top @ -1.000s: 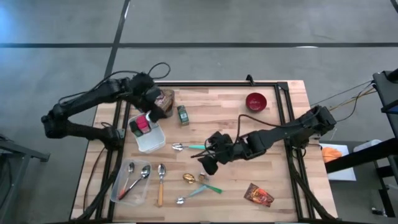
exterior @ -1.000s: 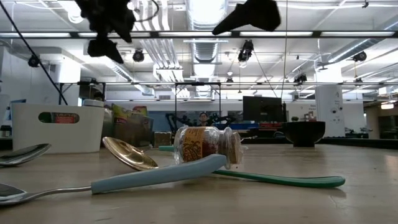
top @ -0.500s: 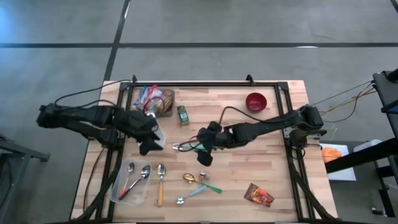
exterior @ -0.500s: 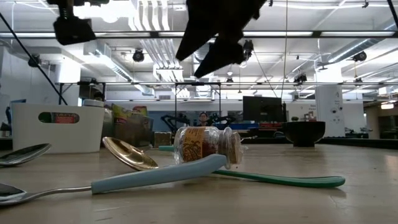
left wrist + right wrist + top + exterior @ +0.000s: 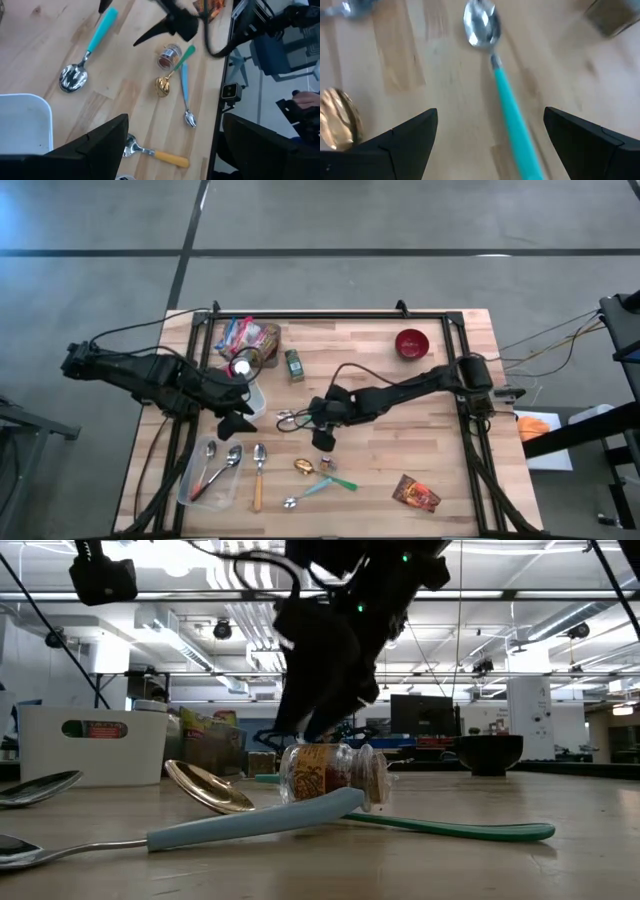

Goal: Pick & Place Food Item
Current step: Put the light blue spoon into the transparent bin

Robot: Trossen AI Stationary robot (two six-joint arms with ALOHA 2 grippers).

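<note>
My right gripper (image 5: 322, 434) open above small glass spice jar (image 5: 327, 464): rigid, slick, rolls; pinch across body mid-desk.

Robotics lab, open ceiling with ducts (image 5: 330, 615), strip lights, monitors (image 5: 418, 715), concrete floor (image 5: 330, 220)

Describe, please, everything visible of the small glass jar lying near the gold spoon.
The jar is small, of clear glass, with reddish-brown contents and a yellowish label. It lies on its side on the wooden table, beside the gold spoon. A light blue spoon handle lies just in front of it; whether they touch is unclear. Neither gripper holds it.
</note>
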